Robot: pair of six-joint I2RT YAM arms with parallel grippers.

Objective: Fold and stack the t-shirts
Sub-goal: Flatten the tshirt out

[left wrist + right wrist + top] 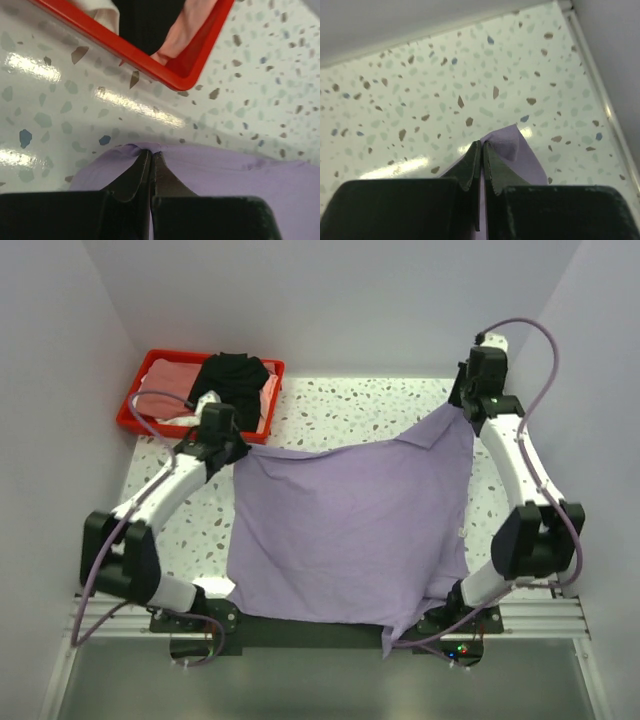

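**Both claws hold the far corners of the purple t-shirt (350, 530), which lies spread on the table (340, 405).**

The left claw (151, 152) is closed on the far-left corner, near the red tray (182, 82). The right claw (481, 145) is closed on the far-right corner. Each takes only a thin nip of cloth, so a corner could slip. The near hem overhangs the table edge and may snag.

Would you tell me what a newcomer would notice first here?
A lilac t-shirt lies spread across the speckled table, its far corners pinched in the shut jaws of the left arm and right arm. At far left, a red tray holds a black garment and pink cloth.
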